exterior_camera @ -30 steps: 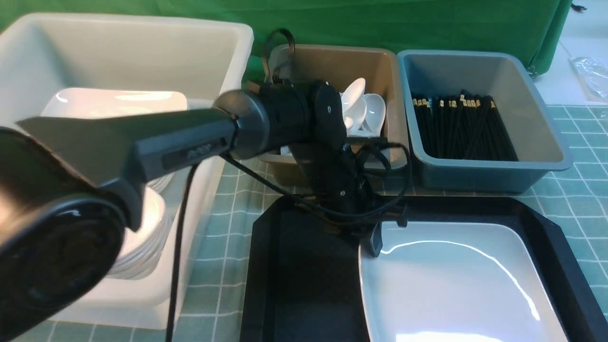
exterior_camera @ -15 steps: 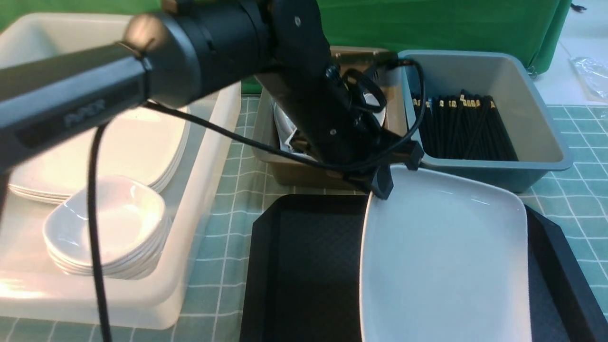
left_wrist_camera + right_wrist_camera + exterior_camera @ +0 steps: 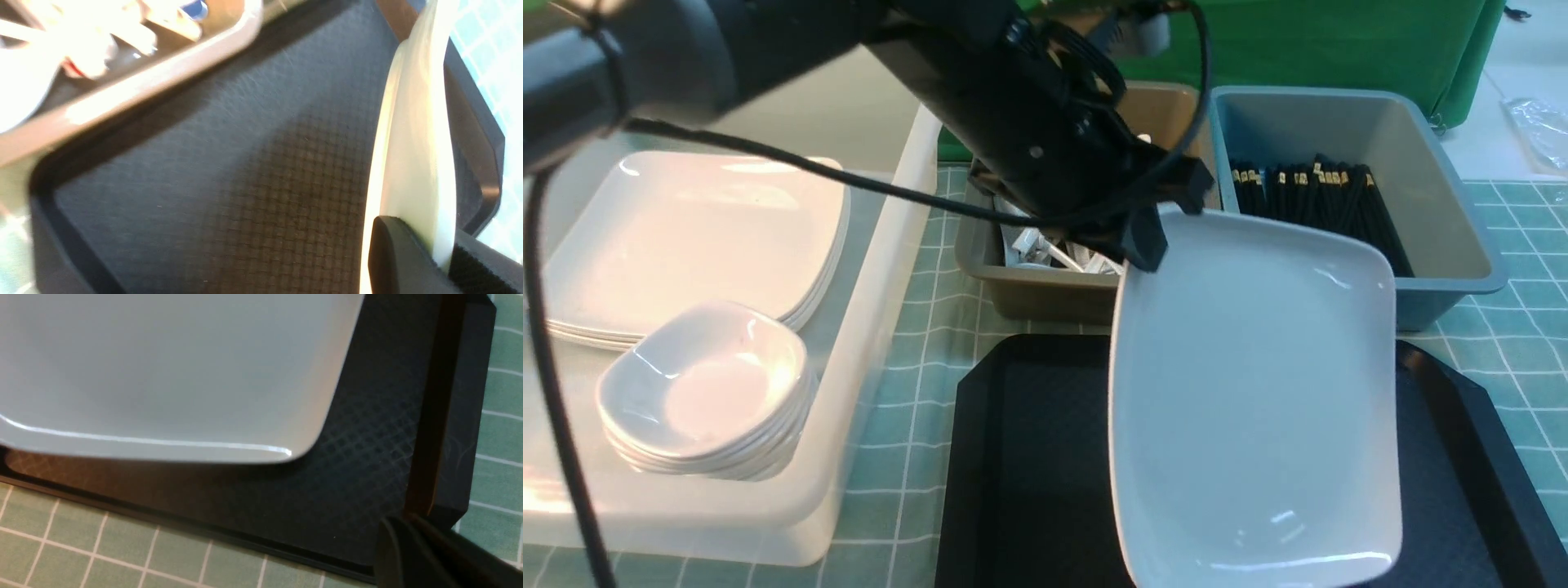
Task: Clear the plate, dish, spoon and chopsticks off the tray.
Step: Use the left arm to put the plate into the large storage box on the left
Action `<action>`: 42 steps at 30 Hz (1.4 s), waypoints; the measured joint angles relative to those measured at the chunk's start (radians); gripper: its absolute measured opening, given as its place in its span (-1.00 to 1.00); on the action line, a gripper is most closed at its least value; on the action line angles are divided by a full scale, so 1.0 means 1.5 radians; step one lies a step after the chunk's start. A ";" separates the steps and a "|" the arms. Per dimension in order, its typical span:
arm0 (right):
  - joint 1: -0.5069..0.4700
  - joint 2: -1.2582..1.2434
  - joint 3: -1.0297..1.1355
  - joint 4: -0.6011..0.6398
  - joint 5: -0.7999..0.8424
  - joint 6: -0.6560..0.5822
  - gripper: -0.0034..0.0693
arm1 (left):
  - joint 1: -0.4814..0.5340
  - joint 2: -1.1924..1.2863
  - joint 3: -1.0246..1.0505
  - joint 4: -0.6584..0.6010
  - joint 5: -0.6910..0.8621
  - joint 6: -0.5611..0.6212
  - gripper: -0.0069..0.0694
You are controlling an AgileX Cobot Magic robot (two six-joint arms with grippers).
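Over the green-checked tabletop (image 3: 907,343), the left tool (image 3: 1166,219) pinches the far-left corner rim of the plate (image 3: 1258,392), tilted above the right half of the tray (image 3: 1029,457): glossy, stiff, breakable, likely heavy for one corner.

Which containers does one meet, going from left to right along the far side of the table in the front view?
white tub → brown bin → blue-grey bin

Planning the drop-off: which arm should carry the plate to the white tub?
Left: left gripper holds the plate, and the white tub sits on that side; right gripper is empty.
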 joint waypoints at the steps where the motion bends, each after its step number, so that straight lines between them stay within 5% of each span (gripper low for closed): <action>1: 0.000 0.000 0.000 0.000 0.000 0.000 -0.76 | 0.002 -0.006 0.000 0.002 0.000 -0.002 -0.75; 16: 0.000 0.000 0.000 0.000 0.000 -0.001 -0.76 | 0.165 -0.095 0.000 -0.053 0.014 -0.006 -0.75; 34: 0.000 0.000 0.000 0.000 -0.001 -0.001 -0.72 | 0.671 -0.172 0.002 -0.260 0.047 0.113 -0.75; 42: 0.000 0.000 0.000 0.000 -0.003 -0.001 -0.72 | 0.784 -0.160 0.006 -0.233 0.021 0.126 -0.74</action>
